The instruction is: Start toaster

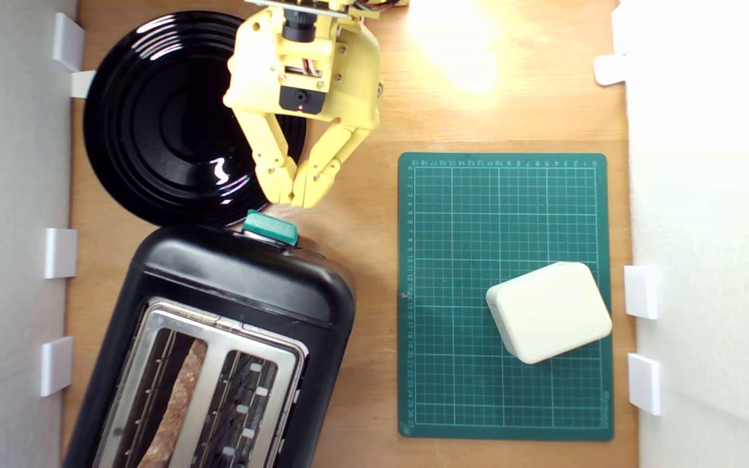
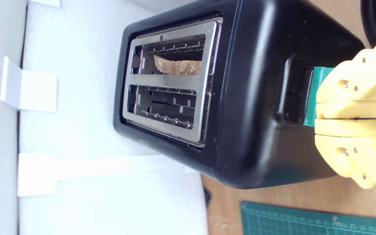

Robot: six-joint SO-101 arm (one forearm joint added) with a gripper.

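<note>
Yellow arm entering from the top edge of the exterior view, angled downward toward the toaster (image 1: 218, 338). Wrist housing positioned over the rim of the round black plate (image 1: 147, 117). Gripper (image 1: 294, 192) closed to the narrowest setting, jaws pressed together tip to tip, nothing held between them. Fingertips (image 2: 348, 119) placed directly at the teal-green lever knob (image 1: 271, 228); in the wrist view, apparently touching the knob's outer face, actual contact not certain. In the exterior view, a small gap visible between tips and knob.

Toaster located at the exterior view's lower left on the wooden table (image 1: 361, 195), glossy black, silver top plate. Slice of bread (image 1: 179, 403) seated in one slot; other slot empty. Green cutting mat (image 1: 504, 195) at the exterior view's right, carrying a small cream box (image 1: 549, 311).
</note>
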